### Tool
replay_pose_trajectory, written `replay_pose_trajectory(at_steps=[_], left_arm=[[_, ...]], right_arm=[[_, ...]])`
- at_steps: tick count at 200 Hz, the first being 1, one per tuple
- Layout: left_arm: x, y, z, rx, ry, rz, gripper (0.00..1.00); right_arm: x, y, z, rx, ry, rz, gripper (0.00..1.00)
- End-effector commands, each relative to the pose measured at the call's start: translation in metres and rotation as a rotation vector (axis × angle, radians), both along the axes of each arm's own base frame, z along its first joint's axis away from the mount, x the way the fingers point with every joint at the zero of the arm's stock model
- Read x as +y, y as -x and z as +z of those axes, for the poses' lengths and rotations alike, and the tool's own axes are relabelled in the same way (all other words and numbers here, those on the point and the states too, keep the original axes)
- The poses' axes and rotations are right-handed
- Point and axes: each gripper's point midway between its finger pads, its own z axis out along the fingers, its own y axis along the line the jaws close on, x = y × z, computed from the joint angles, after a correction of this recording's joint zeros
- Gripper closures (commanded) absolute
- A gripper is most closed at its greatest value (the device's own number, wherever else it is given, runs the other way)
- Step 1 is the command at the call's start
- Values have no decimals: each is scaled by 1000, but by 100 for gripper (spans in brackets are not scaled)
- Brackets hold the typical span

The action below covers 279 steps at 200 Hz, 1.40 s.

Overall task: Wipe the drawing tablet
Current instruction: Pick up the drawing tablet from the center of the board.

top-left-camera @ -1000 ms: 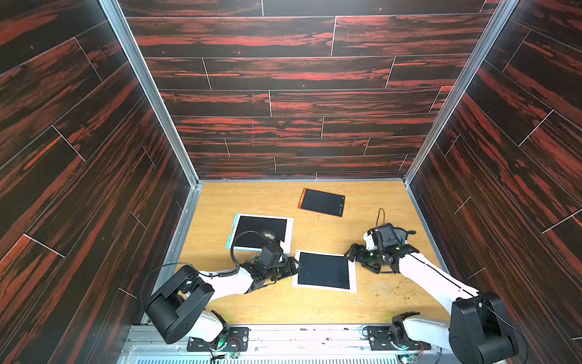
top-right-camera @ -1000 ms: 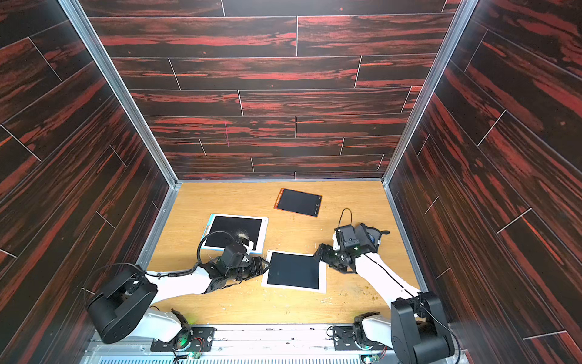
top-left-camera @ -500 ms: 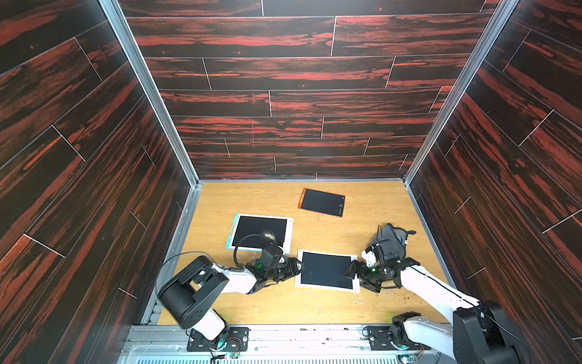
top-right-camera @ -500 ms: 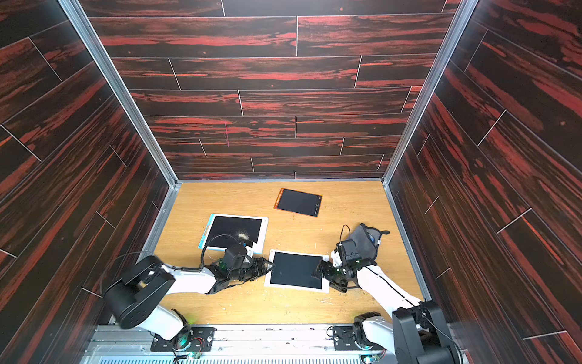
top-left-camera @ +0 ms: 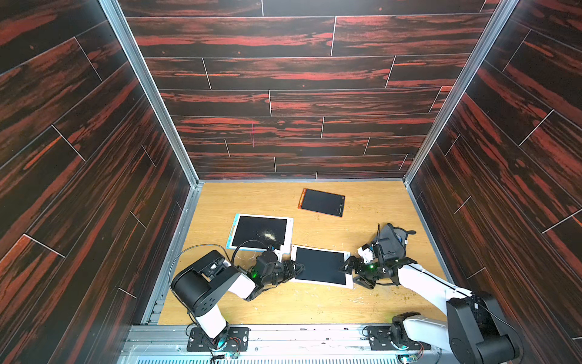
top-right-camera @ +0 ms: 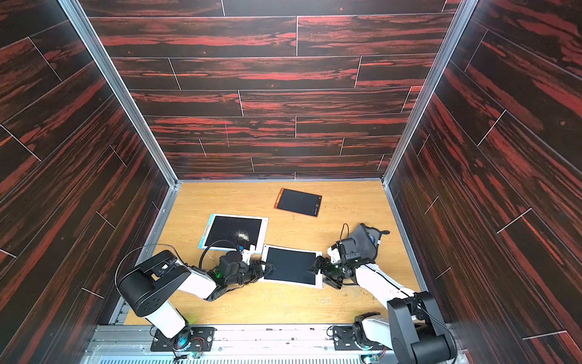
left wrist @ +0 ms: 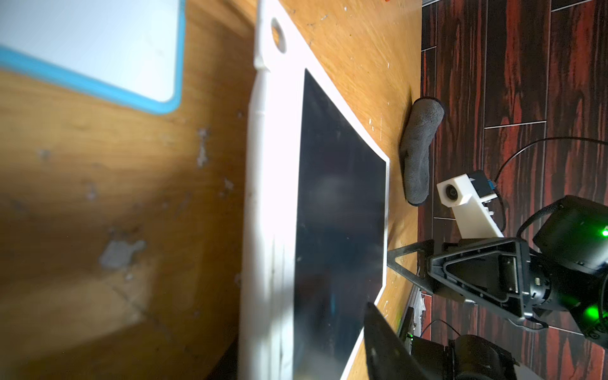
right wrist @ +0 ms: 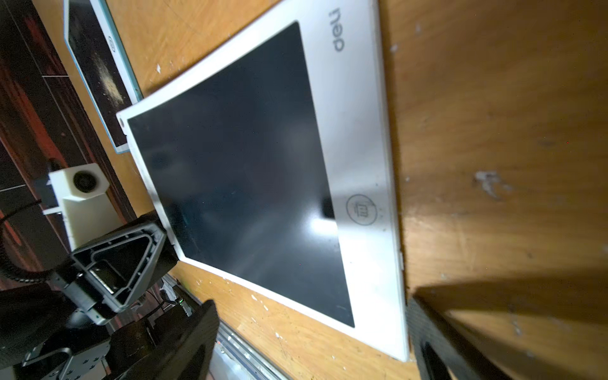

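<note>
Right gripper point(top-left-camera: 353, 274), jaws spread, flanks the white tablet point(top-left-camera: 319, 266). Left gripper point(top-left-camera: 295, 271) sits at its opposite edge; I cannot tell if it pinches.

We show three black-screened tablets: the white-framed tablet point(top-left-camera: 319, 266), the blue-edged tablet point(top-left-camera: 252, 230) with a pale speckled patch, and the orange-edged tablet point(top-left-camera: 322, 202). We note the grey cloth point(top-left-camera: 392, 233), the tan wood-grain table point(top-left-camera: 362, 201) and dark plank walls point(top-left-camera: 283, 72) streaked red.
</note>
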Motion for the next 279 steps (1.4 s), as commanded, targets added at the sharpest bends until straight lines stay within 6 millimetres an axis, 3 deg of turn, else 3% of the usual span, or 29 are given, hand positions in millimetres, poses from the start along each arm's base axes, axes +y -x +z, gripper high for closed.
replay_pose_trajectory(at_steps=[1,39,79,133,186,215,236,252,279], left_arm=[[13,20,-29,102,-93,-16,52],[20,18,-20,72,-99,14,52],[21,13,4,9,-36,45,53],[15,8,32,-56,62,51,78],[19,8,51,-101,73,59,78],[20,8,65,-132,64,53,100],[18,9,76,-166,37,22,100],[17,8,84,-195,-47,-28,100],[16,4,128,-310,-179,-122,100]], right_arm=[[-10,27,-37,93,74,19,8],[-14,28,-40,88,99,14,8],[-14,27,-41,89,99,16,8],[-13,26,-41,89,97,12,8],[-14,27,-47,99,99,11,8],[-12,24,-45,92,95,12,8],[-11,14,-35,68,95,12,8],[-11,-1,-16,25,108,3,8],[-34,-41,26,-79,211,-98,6]])
